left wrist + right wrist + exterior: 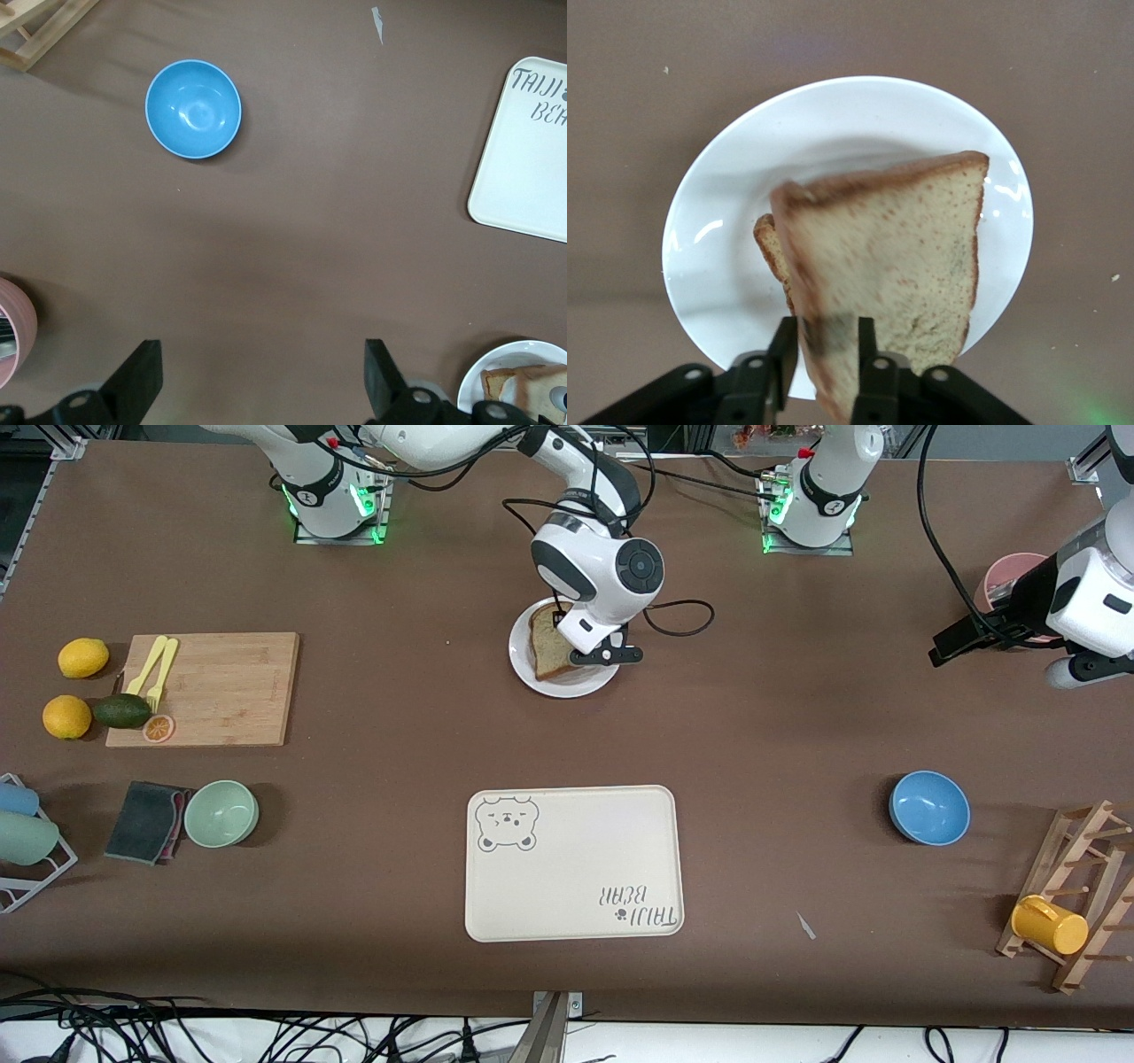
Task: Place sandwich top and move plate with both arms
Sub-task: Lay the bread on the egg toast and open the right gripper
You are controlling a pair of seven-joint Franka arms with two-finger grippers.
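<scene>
Right gripper [828, 354] opening at tan wholegrain bread slice [895, 266] edge, tilted over round white plate [709, 221]. Light, soft, tears easily; pinch crust. Left gripper [261, 385] apart, waiting over brown surface [310, 248].

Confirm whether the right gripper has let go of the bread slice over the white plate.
Yes: in the right wrist view the right gripper is opening, the sandwich top let go over the plate.
</scene>
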